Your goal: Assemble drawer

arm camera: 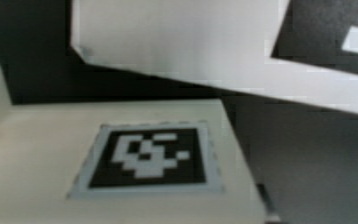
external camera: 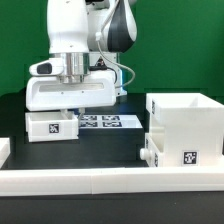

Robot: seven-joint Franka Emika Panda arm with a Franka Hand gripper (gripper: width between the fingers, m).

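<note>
Exterior view: you have the gripper (external camera: 75, 82) low over a shallow tray (external camera: 72, 93), resting on the black table (external camera: 122, 145) toward the exterior view's left. The tray's long axis runs across the picture, level, with its broad white side toward the camera. The fingers are nearly shut, pinching the tray wall.

The tray has its tagged face toward the camera. Just beside the tray, toward the exterior view's right, the marker board (external camera: 108, 122) lies flat.

The large box shell (external camera: 186, 125) stands at the exterior view's right, open top up, a tag on its near face and a small knobbed piece (external camera: 149, 150) against its near corner. Open black table lies between the shell and the tray. The long white border rail (external camera: 110, 179) closes off the near edge.

In the wrist view you get a white surface with a tag (arm camera: 149, 155) close below, and a slanted white panel (arm camera: 211, 55) above it, blurred.
</note>
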